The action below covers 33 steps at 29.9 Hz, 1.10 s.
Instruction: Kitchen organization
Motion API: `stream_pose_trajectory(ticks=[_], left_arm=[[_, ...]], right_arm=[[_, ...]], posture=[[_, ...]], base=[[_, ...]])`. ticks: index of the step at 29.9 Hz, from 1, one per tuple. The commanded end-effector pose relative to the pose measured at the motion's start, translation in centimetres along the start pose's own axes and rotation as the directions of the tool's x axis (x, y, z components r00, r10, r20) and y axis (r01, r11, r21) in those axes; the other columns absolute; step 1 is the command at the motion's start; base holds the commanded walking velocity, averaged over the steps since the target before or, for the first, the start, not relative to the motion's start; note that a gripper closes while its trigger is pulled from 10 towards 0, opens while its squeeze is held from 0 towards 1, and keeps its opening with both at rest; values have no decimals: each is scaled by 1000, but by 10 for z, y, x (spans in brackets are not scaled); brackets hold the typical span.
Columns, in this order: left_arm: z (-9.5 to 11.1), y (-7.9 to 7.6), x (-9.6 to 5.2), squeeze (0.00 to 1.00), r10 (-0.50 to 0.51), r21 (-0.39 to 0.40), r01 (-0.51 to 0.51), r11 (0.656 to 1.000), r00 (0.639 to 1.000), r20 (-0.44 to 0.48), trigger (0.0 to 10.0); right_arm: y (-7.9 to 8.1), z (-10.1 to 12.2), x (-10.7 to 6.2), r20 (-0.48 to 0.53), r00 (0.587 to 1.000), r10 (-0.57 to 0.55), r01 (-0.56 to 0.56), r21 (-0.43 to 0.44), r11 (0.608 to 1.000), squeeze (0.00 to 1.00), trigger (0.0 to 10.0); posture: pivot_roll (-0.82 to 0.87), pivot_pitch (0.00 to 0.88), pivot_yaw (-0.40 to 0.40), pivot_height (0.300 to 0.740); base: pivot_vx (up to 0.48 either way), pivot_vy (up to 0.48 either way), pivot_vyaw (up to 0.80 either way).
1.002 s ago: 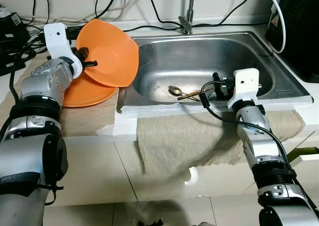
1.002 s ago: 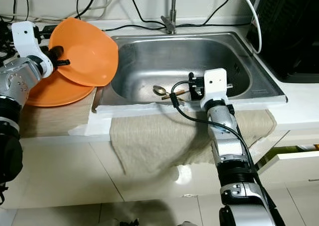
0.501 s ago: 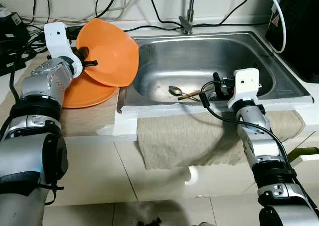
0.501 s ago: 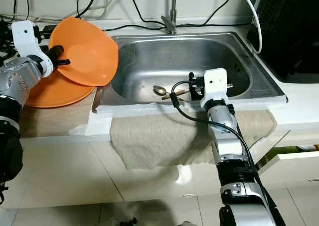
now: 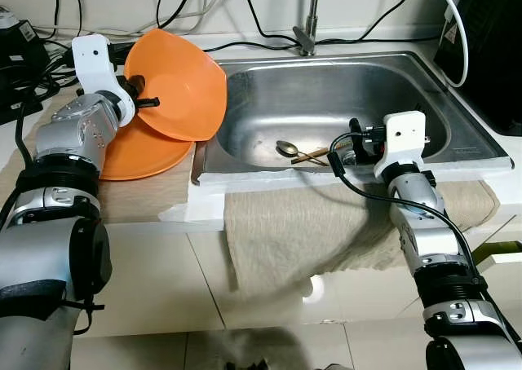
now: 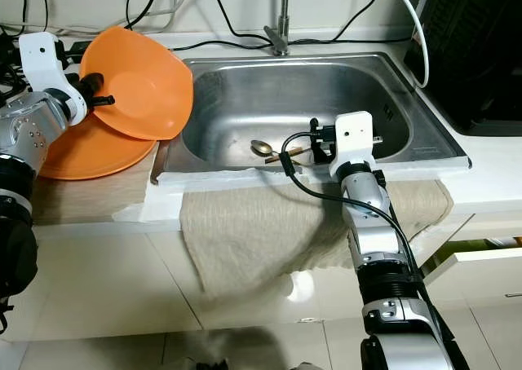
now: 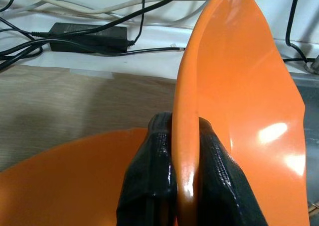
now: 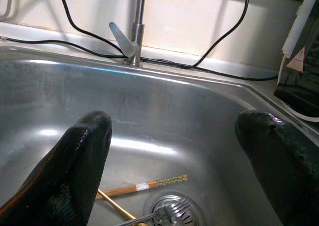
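Change: hardly anything has moved; both arms hold as before.
Left gripper (image 7: 174, 176): jaws clamped on the tilted orange plastic bowl (image 5: 179, 85), above a flat orange plate (image 5: 147, 151) on the worktop (image 5: 139, 197).
Right gripper (image 8: 174, 151): jaws wide, empty, over the steel sink (image 5: 326, 101) above the wooden chopsticks (image 8: 142, 187).

The counter (image 5: 147, 203) carries an orange plate (image 5: 143, 154) near its left end, cables (image 5: 49, 40) along its back edge, and a cloth (image 5: 310, 223) draped over its front edge.

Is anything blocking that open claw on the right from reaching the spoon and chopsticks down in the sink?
Nothing visible. The right gripper hangs open over the sink with bare steel between it and the chopsticks; the spoon lies just beyond.
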<state>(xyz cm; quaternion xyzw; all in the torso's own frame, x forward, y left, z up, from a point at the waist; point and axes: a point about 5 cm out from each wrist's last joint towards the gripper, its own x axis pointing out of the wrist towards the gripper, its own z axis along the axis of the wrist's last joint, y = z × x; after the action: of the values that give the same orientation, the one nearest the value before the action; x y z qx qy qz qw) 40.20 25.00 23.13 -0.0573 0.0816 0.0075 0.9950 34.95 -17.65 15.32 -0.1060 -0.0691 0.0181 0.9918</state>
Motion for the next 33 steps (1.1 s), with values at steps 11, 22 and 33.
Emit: stream_pose_trajectory(ticks=[11,22,33], left_arm=[[-12,1,1,0,20,20,-19,1000,998,-63,0],[-13,1,1,0,20,20,-19,1000,998,-63,0],[-12,1,1,0,21,20,-19,1000,998,-62,0]], right_arm=[[-2,4,3,20,1000,-5,5,8,1000,0,10000],[-2,4,3,20,1000,-5,5,9,1000,0,10000],[-2,5,3,21,1000,-5,5,9,1000,0,10000]], posture=[[-75,0,40,740],[-70,0,39,740],[-68,0,36,740]], base=[[0,0,0],[0,0,0],[0,0,0]])
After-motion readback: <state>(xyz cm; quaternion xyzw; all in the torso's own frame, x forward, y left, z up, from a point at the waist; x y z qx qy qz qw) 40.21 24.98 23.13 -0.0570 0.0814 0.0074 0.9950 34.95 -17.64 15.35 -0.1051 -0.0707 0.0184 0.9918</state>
